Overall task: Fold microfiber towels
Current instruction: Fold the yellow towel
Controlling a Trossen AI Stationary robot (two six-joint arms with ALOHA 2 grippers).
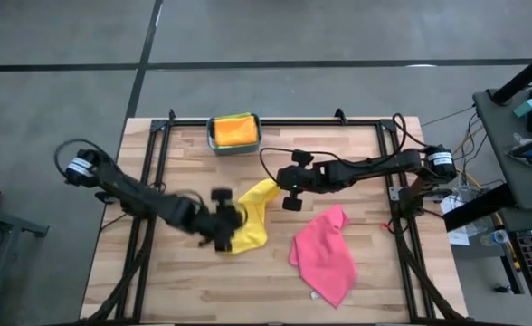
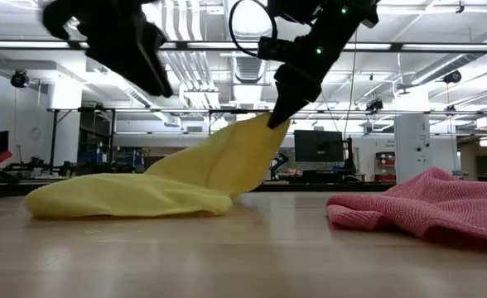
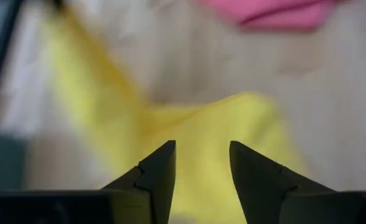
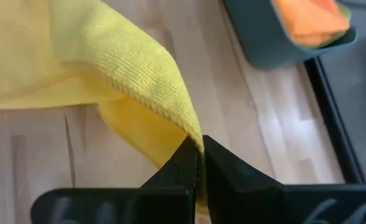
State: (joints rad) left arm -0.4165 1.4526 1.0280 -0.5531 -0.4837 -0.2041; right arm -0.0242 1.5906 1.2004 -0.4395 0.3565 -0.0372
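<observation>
- In the high view we see the yellow towel (image 1: pixel 252 220) at the centre of the wooden table (image 1: pixel 185 290), crumpled, with one corner drawn up toward the frame's upper right.
- We find the right pincer (image 1: pixel 282 187) just above the frame's centre in the high view. In the right wrist view its fingers are pressed together on the yellow towel's ribbed edge (image 4: pixel 161 102), pinching it.
- In the low view the right pincer (image 2: pixel 278 116) holds that corner raised, so the cloth slopes from the upper centre down to a flat heap (image 2: pixel 127 197) on the table at the lower left.
- We locate the left pincer (image 1: pixel 225 228) at the towel's left edge, left of centre in the high view. The arm shows motion blur.
- In the left wrist view the left pincer (image 3: pixel 201 165) stands spread, with a clear gap between its fingers (image 3: pixel 161 168) and yellow cloth visible below them. We see nothing gripped.
- The pink towel (image 1: pixel 325 252) lies crumpled on the table at the lower right of centre in the high view, apart from both pincers. In the low view it sits at the right edge (image 2: pixel 426 203).
- The orange towel (image 1: pixel 234 131) lies folded in the teal bin (image 1: pixel 213 145) at the table's upper edge in the high view, with a lime green edge (image 1: pixel 233 116) showing at its upper side.
</observation>
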